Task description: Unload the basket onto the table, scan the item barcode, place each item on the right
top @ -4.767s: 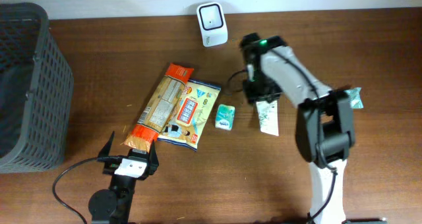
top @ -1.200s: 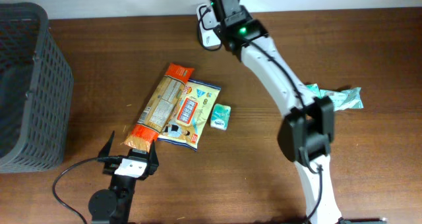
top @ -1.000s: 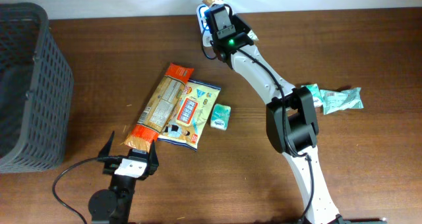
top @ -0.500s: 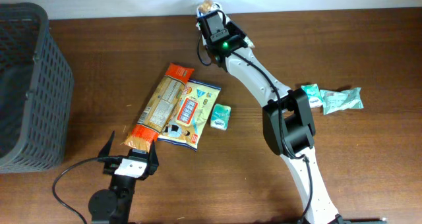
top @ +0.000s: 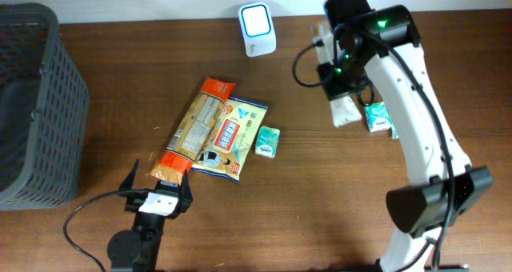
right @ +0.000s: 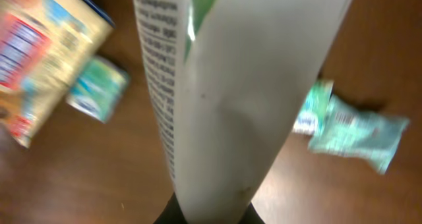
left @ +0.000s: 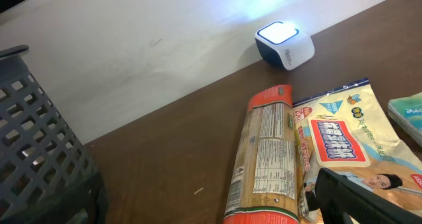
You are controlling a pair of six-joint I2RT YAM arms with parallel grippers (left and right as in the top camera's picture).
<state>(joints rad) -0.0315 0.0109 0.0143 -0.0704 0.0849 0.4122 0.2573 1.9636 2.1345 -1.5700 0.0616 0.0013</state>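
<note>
Right fingers (right: 166, 219) grip white tube (right: 231, 105) over brown table (top: 320, 192).

Table (top: 120, 56), contents:
- basket (top: 32, 104): left edge
- scanner (top: 258, 18): rear centre
- pasta packet (top: 196, 128): mid-table
- pouch (top: 232, 136): touching the packet's right side
- small box (top: 272, 142): just right of the pouch
- tube (top: 344, 110): further right
- sachet (top: 378, 117): just beside the tube, on its right

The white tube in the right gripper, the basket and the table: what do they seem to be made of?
White tube: probably soft plastic, satin, smooth with printed text. Basket: grey moulded plastic, matt, an even lattice. Table: wood or wood-look laminate, brown with faint grain.
</note>
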